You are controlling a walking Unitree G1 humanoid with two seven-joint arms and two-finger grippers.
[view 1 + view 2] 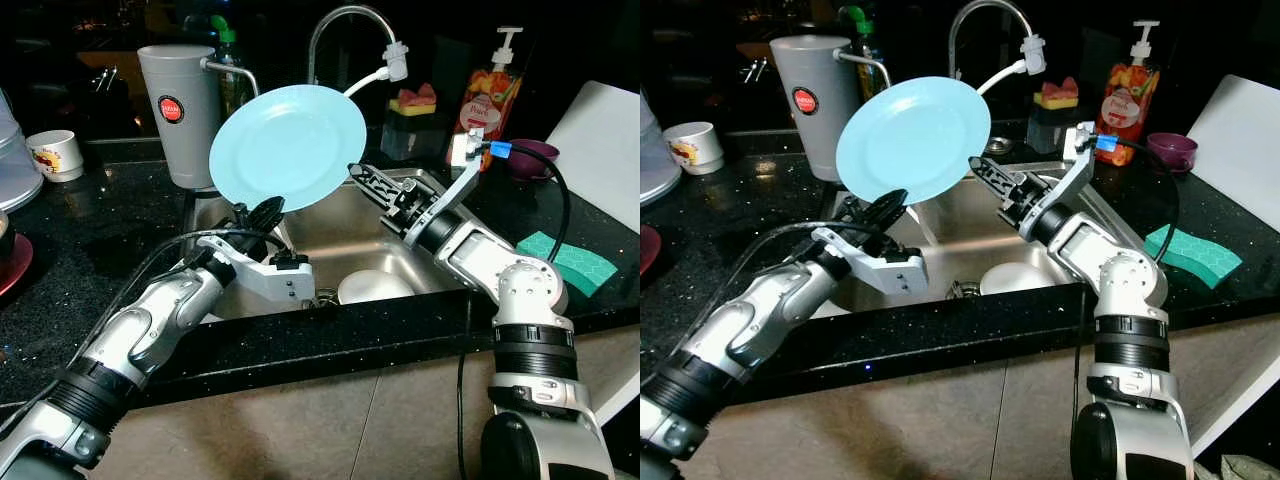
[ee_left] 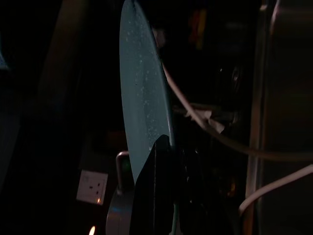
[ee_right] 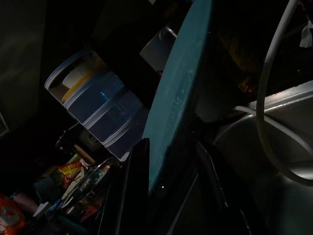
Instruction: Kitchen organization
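Over the sink [image 1: 400, 262] I see my left gripper [image 1: 262, 214] clamped on the plate [image 1: 288, 147], my right gripper [image 1: 362, 178] open around its opposite edge.

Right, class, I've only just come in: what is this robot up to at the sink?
The robot is holding a light blue plate up on edge above the steel sink. The left claw grips its lower rim, and the right claw has its fingers either side of the plate's right edge. A white bowl lies in the basin below, and a green sponge rests on the black counter.
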